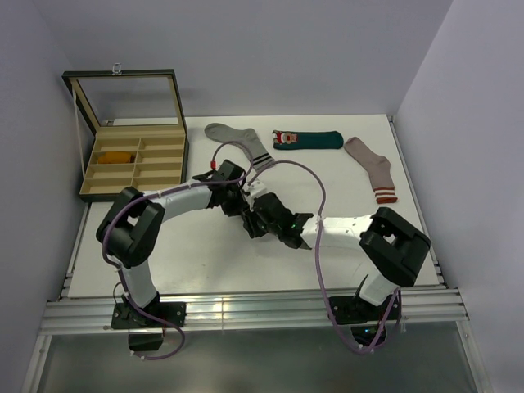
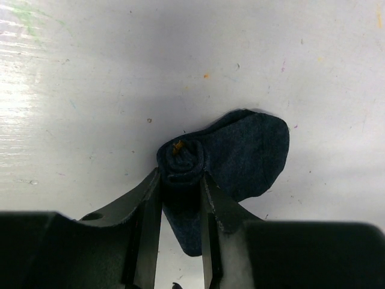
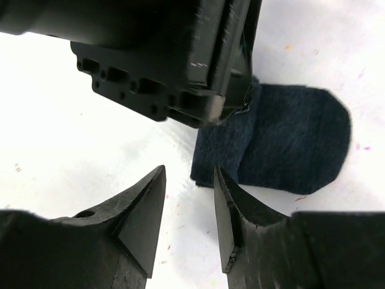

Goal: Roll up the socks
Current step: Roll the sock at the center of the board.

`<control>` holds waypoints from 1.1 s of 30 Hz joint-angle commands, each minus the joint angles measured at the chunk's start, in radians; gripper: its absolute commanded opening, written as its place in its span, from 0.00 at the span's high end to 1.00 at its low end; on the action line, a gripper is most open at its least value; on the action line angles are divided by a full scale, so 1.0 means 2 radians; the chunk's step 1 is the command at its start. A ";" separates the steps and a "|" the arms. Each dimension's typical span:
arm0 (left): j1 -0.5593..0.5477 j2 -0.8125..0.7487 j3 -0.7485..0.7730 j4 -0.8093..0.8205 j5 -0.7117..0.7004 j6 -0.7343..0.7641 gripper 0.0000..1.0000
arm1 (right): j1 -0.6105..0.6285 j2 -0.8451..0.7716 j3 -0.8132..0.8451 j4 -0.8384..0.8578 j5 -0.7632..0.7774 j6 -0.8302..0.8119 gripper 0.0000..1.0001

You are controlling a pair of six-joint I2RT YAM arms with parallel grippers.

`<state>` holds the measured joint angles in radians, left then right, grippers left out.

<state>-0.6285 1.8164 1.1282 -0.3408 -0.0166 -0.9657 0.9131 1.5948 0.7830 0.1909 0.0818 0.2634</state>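
A navy sock (image 2: 252, 150) lies on the white table, one end wound into a tight roll. My left gripper (image 2: 180, 173) is shut on that roll, a finger on each side. In the right wrist view the navy sock (image 3: 289, 138) shows as a flat folded flap, with the left gripper's body above it. My right gripper (image 3: 189, 171) is open just in front of the flap's near edge, nothing between its fingers. From above, both grippers meet at mid-table (image 1: 250, 209) and hide this sock. A dark teal sock (image 1: 307, 139) lies flat at the back. A mustard-orange sock (image 1: 115, 157) sits in the box.
The open wooden compartment box (image 1: 164, 173) with its glass lid raised stands at the back left. A grey striped sock (image 1: 237, 139) lies just behind the left gripper. A pinkish-beige sock (image 1: 372, 168) lies at the back right.
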 commanded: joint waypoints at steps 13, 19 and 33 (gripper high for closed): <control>-0.002 0.022 0.012 -0.047 -0.019 0.031 0.84 | 0.050 0.040 0.031 0.027 0.143 -0.054 0.49; -0.002 0.022 0.013 -0.048 -0.017 0.033 0.84 | 0.060 0.065 0.040 0.030 0.144 -0.065 0.51; -0.001 0.024 0.022 -0.036 0.011 0.036 0.77 | 0.046 0.108 0.055 -0.038 0.129 -0.019 0.98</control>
<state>-0.6205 1.8378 1.1622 -0.3729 -0.0040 -0.9218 1.0332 1.7866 0.8940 0.1699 0.4301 0.1665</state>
